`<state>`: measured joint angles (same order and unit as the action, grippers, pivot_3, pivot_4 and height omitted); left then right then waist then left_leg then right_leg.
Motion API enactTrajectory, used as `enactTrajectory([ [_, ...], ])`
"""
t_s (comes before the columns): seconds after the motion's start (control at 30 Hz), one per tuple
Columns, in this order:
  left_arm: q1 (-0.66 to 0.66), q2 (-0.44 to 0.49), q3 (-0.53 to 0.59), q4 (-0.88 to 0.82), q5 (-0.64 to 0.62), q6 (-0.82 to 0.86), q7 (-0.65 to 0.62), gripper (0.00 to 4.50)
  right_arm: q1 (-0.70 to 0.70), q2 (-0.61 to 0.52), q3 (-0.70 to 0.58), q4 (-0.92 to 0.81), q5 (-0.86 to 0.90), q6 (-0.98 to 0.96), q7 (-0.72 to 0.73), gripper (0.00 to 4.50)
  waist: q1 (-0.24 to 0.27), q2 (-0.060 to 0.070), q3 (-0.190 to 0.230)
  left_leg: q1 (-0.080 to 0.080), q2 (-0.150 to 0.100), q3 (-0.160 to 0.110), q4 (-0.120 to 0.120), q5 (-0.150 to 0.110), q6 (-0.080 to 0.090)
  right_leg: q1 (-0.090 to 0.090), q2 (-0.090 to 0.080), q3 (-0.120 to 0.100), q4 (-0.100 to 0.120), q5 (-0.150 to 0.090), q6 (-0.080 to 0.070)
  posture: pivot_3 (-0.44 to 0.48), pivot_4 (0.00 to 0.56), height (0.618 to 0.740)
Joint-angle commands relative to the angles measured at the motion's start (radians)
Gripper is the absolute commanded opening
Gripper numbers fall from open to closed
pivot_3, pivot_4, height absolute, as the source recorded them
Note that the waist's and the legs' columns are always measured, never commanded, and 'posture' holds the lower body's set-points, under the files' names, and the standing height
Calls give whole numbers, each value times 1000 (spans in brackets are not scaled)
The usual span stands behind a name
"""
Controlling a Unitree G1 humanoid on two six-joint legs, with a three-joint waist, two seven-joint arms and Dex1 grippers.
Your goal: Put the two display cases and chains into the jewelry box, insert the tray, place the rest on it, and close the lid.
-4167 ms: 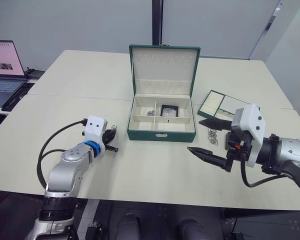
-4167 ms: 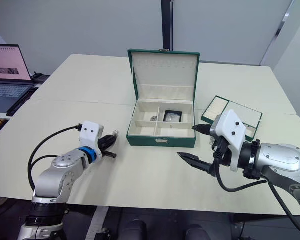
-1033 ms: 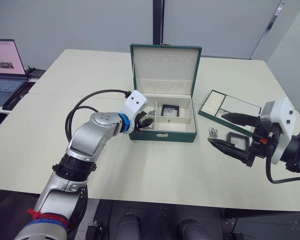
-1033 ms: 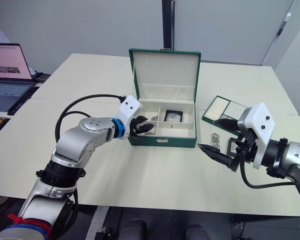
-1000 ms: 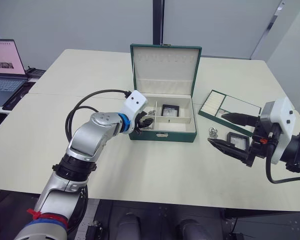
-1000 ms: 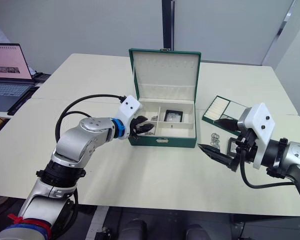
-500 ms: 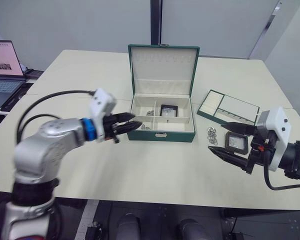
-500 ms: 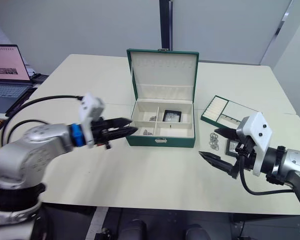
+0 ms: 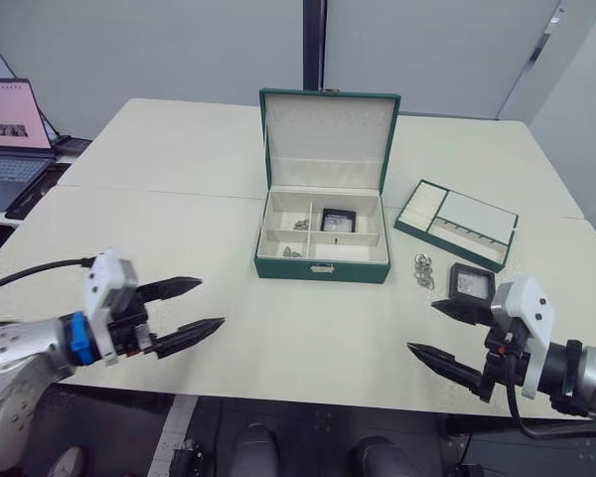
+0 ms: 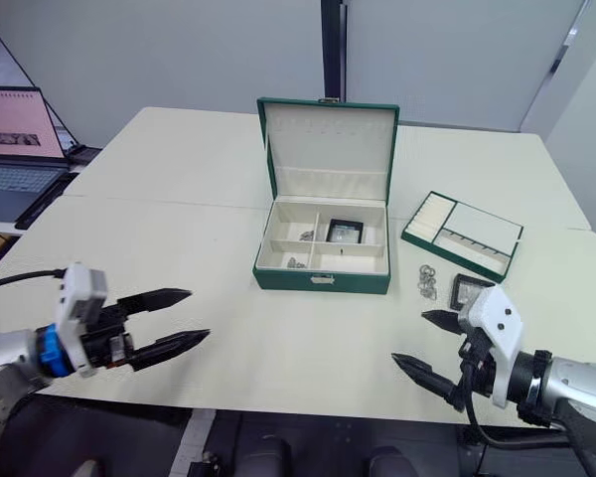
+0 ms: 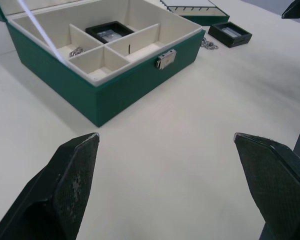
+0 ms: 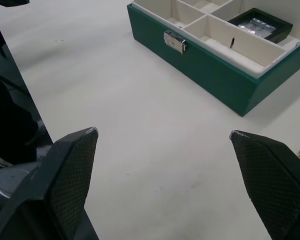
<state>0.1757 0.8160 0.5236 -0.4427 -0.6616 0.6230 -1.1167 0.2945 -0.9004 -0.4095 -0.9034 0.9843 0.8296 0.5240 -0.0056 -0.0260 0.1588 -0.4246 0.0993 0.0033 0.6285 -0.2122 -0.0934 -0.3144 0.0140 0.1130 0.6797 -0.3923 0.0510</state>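
jewelry box (image 9: 321, 266) is showing a matt dark green leather-like skin, with cream fabric-looking lining and a shiny silver metal clasp (image 11: 166, 58). display case (image 9: 472, 283) near the table's right edge is looking like matt black plastic with a glossy clear window. chains (image 9: 422, 269) beside it are glinting like polished metal. table (image 9: 278, 328) is reading as smooth, matt cream laminate. left gripper (image 11: 172, 175) fingers (image 11: 75, 172) are showing a black, finely cross-hatched, rubbery texture.

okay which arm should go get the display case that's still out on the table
The right. The display case lies on the table just ahead of the open right gripper, beside the chain. The left gripper, also open and empty, is far to the left of the jewelry box.
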Motion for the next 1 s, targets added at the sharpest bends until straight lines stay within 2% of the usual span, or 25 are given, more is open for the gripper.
enactTrajectory([
  [0.03, 28, 24, 53, -26, -23, -56, -48, 4476, 5, 5, -18, -35, -9, -33, 9, 4500, -1, 0, 0, 0, 0, 0, 0, 0, 0, 0, 0, 0, 0, 0, 0, 0, 150, 726],
  [0.27, 4, 37, 24, -60, -93, -55, -60, 4476, -23, -12, -8, -4, -29, -37, 35, 4500, -3, 0, 0, 0, 0, 0, 0, 0, 0, 0, 0, 0, 0, 0, 0, 0, 150, 726],
  [0.43, -181, 54, -93, -118, -218, 21, -13, 4476, -90, -48, -1, 39, -33, -29, 61, 4500, 0, 0, 0, 0, -1, 0, 0, 0, 0, 0, 0, 0, 0, 0, 0, 0, 150, 726],
  [0.57, -260, 63, -145, -120, -247, 41, -10, 4476, -116, -73, -13, 64, -31, -10, 69, 4500, -3, 1, 0, 0, -1, 0, 0, 0, 0, 0, 0, 1, 0, 0, 0, 0, 150, 726],
  [0.8, -311, 84, -178, -87, -236, 21, -34, 4476, -163, -107, -31, 114, -33, 15, 73, 4500, -13, 1, 0, 0, 0, 0, 0, 0, 0, -1, 1, 2, 0, 0, 0, 0, 150, 726],
  [1.0, -258, 73, -180, -87, -163, -82, -86, 4476, -194, -158, -22, 190, -74, 47, 95, 4500, -14, 1, 0, 0, 0, 0, 0, 0, 0, -1, 1, 2, 0, 0, 0, 0, 150, 726],
])
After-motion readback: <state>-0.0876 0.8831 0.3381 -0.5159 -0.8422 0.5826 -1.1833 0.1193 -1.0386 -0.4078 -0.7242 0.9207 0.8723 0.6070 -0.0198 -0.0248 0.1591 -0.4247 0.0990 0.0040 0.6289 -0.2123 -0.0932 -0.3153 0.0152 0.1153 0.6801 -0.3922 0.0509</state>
